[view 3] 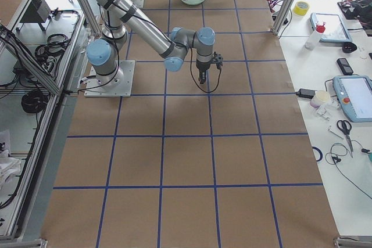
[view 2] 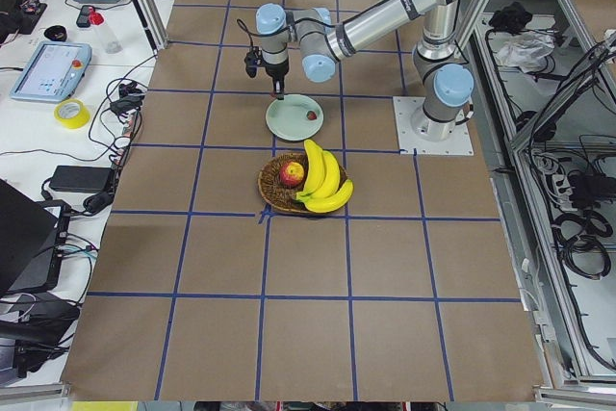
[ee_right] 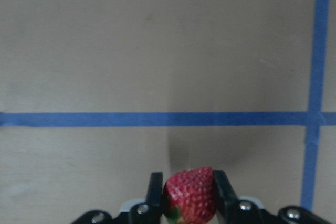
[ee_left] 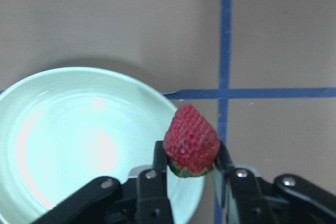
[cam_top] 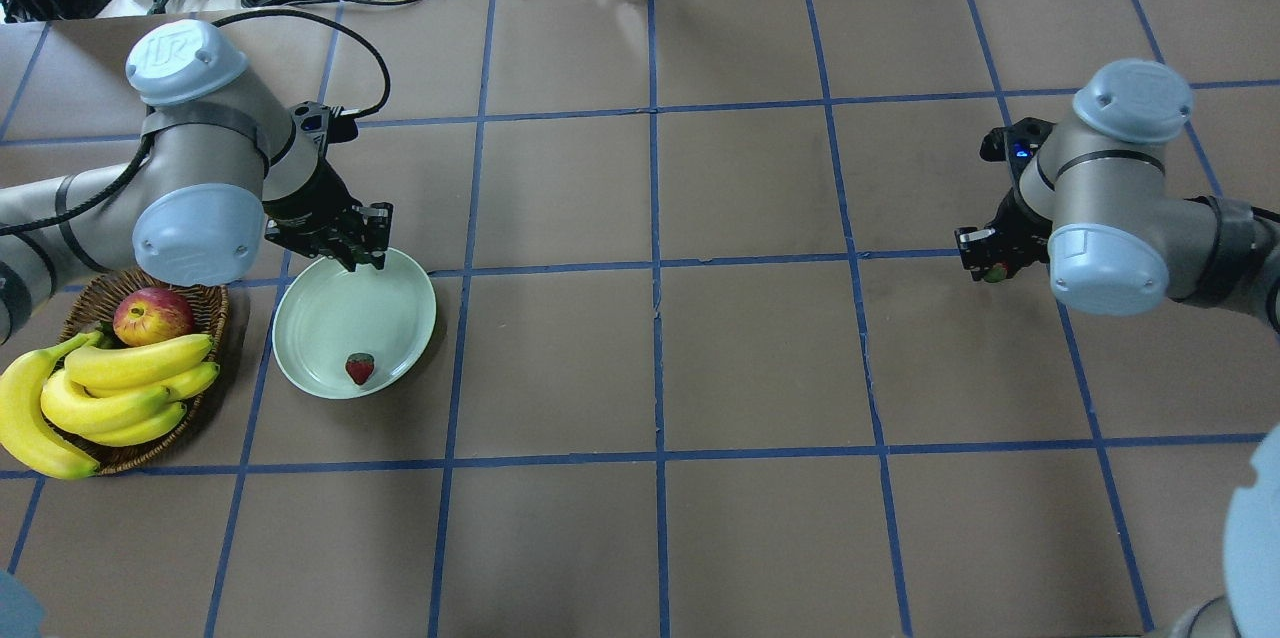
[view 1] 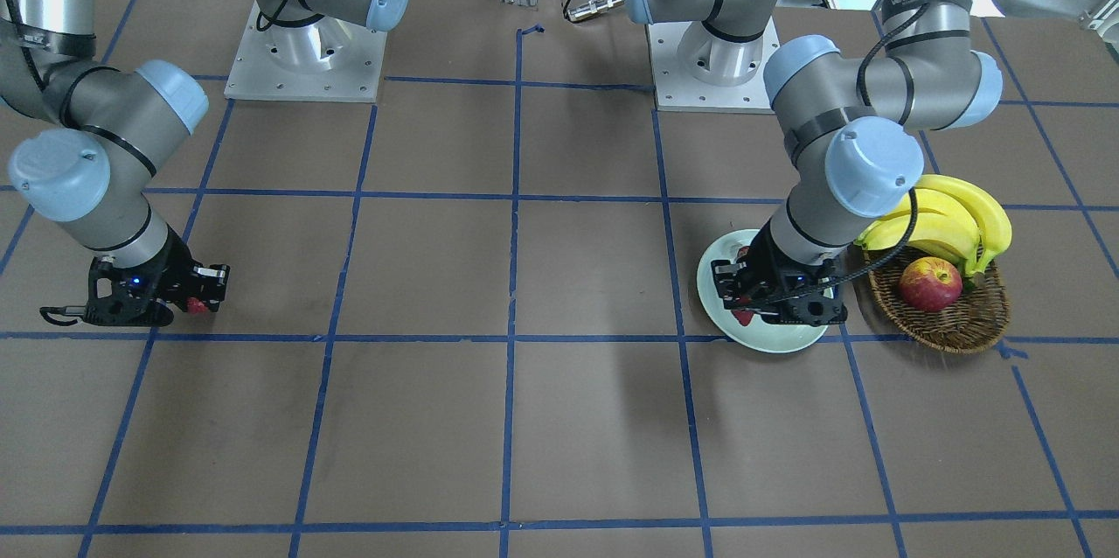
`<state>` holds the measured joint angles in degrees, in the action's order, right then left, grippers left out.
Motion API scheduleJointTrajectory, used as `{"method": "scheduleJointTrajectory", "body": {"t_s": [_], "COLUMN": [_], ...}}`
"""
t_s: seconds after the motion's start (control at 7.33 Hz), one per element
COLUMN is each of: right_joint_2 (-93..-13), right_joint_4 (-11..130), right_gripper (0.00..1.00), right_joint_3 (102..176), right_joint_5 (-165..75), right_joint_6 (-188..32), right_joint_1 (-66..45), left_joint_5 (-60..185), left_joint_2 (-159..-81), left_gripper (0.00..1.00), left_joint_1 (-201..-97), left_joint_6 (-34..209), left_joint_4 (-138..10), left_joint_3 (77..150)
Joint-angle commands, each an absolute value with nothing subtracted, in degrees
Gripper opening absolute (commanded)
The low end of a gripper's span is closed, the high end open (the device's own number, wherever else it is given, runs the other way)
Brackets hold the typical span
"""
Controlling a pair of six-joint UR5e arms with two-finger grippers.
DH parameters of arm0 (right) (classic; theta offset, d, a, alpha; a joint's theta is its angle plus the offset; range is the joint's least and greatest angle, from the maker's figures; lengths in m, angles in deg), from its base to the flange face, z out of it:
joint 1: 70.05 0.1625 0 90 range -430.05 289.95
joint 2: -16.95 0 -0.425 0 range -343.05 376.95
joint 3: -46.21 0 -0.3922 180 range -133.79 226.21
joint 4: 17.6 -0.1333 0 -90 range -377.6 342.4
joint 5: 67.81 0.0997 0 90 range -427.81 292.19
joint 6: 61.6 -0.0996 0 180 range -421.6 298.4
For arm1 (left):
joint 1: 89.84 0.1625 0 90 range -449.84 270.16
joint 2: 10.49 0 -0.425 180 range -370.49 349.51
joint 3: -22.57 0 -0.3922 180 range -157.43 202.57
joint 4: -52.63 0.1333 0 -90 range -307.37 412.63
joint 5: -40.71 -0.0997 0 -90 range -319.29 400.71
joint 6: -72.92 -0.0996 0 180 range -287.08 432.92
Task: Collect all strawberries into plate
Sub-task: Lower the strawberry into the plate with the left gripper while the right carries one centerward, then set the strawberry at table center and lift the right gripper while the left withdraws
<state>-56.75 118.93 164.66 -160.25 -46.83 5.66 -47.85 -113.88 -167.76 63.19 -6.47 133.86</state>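
Note:
One strawberry (cam_top: 360, 368) lies on the pale green plate (cam_top: 330, 313), on the side near the robot. My left gripper (cam_top: 362, 248) is over the plate's far rim, shut on a second strawberry (ee_left: 191, 142), tip pointing away. The plate (ee_left: 79, 145) lies below and to the left in the left wrist view. My right gripper (cam_top: 990, 263) is far off at the table's other end, shut on a third strawberry (ee_right: 191, 200), low over bare table. In the front view the left gripper (view 1: 752, 304) covers part of the plate (view 1: 778, 339), and the right gripper (view 1: 197, 300) shows red between its fingers.
A brown wicker basket (cam_top: 215, 338) stands right beside the plate on the robot's left. It holds a red apple (cam_top: 152, 315) and a bunch of bananas (cam_top: 110, 388). Blue tape lines grid the brown table. Cables and boxes lie beyond the far edge.

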Motion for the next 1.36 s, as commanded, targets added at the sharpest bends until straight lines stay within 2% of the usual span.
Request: {"method": "scheduleJointTrajectory", "body": {"t_s": [0.0,0.27,0.55,0.82,1.09,1.23], "right_joint_2": [-57.4,-56.4,-52.5,-49.1,-44.4,-42.8], "right_joint_4": [118.9,118.9,118.6,114.2,114.2,114.2], "right_gripper": [0.26,0.26,0.27,0.27,0.26,0.29], "right_joint_3": [164.6,164.5,159.9,152.6,146.8,145.4], "right_joint_5": [-160.5,-159.4,-157.1,-154.8,-152.3,-151.7], "right_joint_6": [-60.0,-80.2,-91.3,-98.7,-104.0,-104.1], "right_joint_1": [16.6,27.4,39.5,46.9,50.8,51.1], "left_joint_5": [-48.4,-47.6,-48.2,-47.5,-47.3,-47.6], "left_joint_2": [-113.9,-114.5,-113.0,-110.8,-109.5,-109.3], "left_gripper": [0.05,1.0,1.0,1.0,1.0,1.0], "left_joint_1": [-164.4,-164.1,-164.8,-165.3,-166.5,-168.0], "left_joint_6": [58.3,58.3,58.9,60.4,62.4,63.4], "left_joint_4": [-6.4,-6.0,-6.8,-23.0,-24.0,-24.0], "left_joint_3": [138.0,137.4,134.4,125.4,125.1,125.0]}}
